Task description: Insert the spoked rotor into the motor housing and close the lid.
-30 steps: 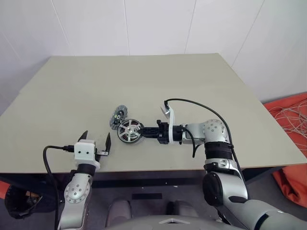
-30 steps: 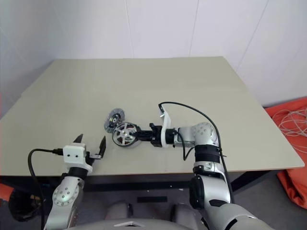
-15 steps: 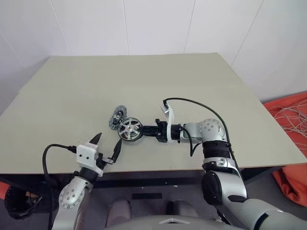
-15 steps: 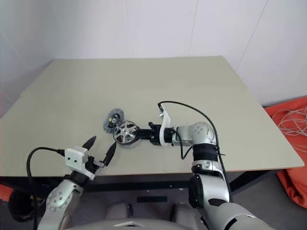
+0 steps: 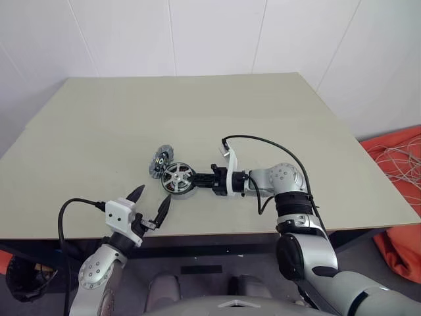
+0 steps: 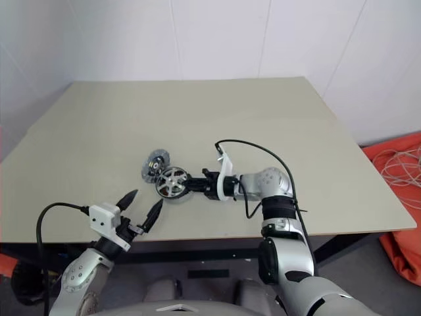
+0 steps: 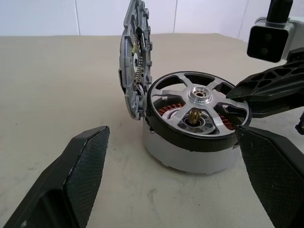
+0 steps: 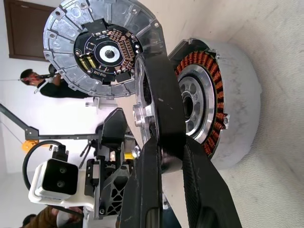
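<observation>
Right wrist view: the right gripper point(image 8: 164, 156) is pinched on the dark rim of the rotor point(image 8: 159, 107), one finger on each face of the rim. The rotor is tilted, not yet seated in the housing point(image 8: 223, 109); the copper windings point(image 8: 199, 64) remain exposed on the side away from the fingers. The lid point(image 8: 102, 50) stands on edge touching the housing, its inner face with a dark circuit board turned toward the camera. In the left eye view the right gripper point(image 5: 197, 179) reaches in from the right, just below frame centre, and the rotor point(image 5: 176, 176) shows silver spokes facing up. The housing point(image 5: 179, 191) sits beneath it on the table point(image 5: 276, 125), and the lid point(image 5: 160, 161) leans against the assembly at its upper left. The left gripper point(image 5: 150, 203) hovers in the lower left of the frame over the table's near edge, fingers spread wide and holding nothing, apart from the parts and aimed toward them. In the left wrist view the housing point(image 7: 185, 159) stands between the two spread fingers point(image 7: 78, 173), the rotor point(image 7: 197, 111) on top with one edge raised, and the lid point(image 7: 135, 57) upright behind it. A black cable point(image 5: 260, 141) arcs over the right wrist. An orange cloth point(image 5: 398, 191) with pale cords lies on the floor at the right edge of the frame.
</observation>
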`<state>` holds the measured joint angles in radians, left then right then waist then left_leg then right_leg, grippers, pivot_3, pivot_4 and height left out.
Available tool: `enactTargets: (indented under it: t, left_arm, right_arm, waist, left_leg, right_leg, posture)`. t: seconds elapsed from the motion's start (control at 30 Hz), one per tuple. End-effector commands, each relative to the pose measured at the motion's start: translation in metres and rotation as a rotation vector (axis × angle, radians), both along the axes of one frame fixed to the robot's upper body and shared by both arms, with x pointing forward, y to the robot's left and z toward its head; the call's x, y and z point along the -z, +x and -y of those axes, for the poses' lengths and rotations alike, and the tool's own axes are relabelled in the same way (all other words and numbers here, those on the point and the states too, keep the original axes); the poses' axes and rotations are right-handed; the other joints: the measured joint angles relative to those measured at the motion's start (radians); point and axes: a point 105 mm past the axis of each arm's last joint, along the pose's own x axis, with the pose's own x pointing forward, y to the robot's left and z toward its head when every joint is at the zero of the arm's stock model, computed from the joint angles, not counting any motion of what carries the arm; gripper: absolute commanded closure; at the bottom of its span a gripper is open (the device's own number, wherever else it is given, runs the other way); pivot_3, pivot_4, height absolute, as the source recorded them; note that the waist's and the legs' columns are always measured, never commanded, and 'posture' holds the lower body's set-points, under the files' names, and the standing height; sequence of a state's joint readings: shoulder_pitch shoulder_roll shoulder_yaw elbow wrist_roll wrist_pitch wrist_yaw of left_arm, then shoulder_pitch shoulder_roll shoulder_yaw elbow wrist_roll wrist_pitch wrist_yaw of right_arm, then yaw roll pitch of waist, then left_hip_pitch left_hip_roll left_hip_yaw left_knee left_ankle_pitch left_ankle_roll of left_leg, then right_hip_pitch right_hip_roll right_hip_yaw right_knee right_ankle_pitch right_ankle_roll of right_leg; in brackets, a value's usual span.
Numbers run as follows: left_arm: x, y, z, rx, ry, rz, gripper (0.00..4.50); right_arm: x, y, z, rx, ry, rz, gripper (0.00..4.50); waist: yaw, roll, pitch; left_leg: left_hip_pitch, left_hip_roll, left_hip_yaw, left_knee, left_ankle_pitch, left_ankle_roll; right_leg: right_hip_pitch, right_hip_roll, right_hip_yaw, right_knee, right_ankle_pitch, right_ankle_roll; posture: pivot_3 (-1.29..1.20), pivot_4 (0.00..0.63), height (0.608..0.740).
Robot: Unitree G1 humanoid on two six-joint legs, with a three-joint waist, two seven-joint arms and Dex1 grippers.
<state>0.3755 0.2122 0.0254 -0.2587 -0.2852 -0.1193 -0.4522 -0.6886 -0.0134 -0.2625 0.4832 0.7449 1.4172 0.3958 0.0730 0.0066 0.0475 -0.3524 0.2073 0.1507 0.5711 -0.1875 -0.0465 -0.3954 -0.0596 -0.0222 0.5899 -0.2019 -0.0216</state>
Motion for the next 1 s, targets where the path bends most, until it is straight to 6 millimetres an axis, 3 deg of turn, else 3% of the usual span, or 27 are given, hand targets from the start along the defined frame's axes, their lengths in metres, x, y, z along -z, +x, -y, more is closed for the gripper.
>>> enactTargets:
  t: [0.03,0.33,0.57,0.67,0.83,1.0]
  left_arm:
    - [-0.011,0.001,0.001,0.008,-0.003,0.049,0.00]
    - [-0.016,0.002,0.005,0.010,-0.015,0.052,0.00]
    - [-0.020,0.004,0.007,0.015,-0.025,0.050,0.00]
    - [-0.022,0.005,0.008,0.020,-0.027,0.051,0.00]
    - [-0.024,0.006,0.009,0.024,-0.028,0.051,0.00]
    - [-0.025,0.006,0.008,0.019,-0.026,0.047,0.00]
  right_arm:
    - [-0.008,0.008,0.003,0.020,0.002,0.040,4.21]
    - [-0.016,0.015,0.009,0.044,0.020,0.071,1.35]
    - [-0.040,0.022,0.023,0.075,0.086,0.144,1.35]
    - [-0.043,0.025,0.027,0.092,0.085,0.150,1.97]
    - [-0.045,0.025,0.030,0.096,0.054,0.194,3.65]
    - [-0.062,0.026,0.016,0.095,-0.092,0.549,3.65]
  waist:
    - [0.000,0.000,0.000]
    - [0.000,0.000,0.000]
    - [0.000,0.000,0.000]
    - [-0.001,0.000,0.000]
    - [-0.002,0.000,0.000]
    - [-0.001,0.000,0.000]
  left_leg:
    - [0.000,0.000,0.000,0.000,0.000,0.000]
    - [0.003,0.000,0.000,0.000,0.000,0.000]
    - [0.003,0.000,0.000,0.001,0.000,0.000]
    - [0.003,0.000,0.000,0.000,0.000,-0.001]
    - [0.001,0.000,0.000,0.000,0.001,-0.001]
    - [0.001,0.000,0.000,-0.001,0.002,-0.004]
  right_leg:
    - [0.000,0.000,0.000,0.000,0.000,0.000]
    - [0.003,0.000,0.000,0.000,0.000,0.000]
    - [0.003,-0.001,0.000,0.000,0.000,0.000]
    - [0.003,0.001,0.000,0.000,0.000,0.000]
    - [0.001,0.001,0.000,0.000,0.000,0.000]
    - [0.000,0.001,0.000,0.000,0.000,-0.001]
  posture:
    - [0.00,0.000,0.740]
    - [0.00,0.000,0.740]
    - [0.00,0.000,0.740]
    - [0.00,0.000,0.740]
    - [0.00,0.000,0.740]
    - [0.00,0.000,0.740]
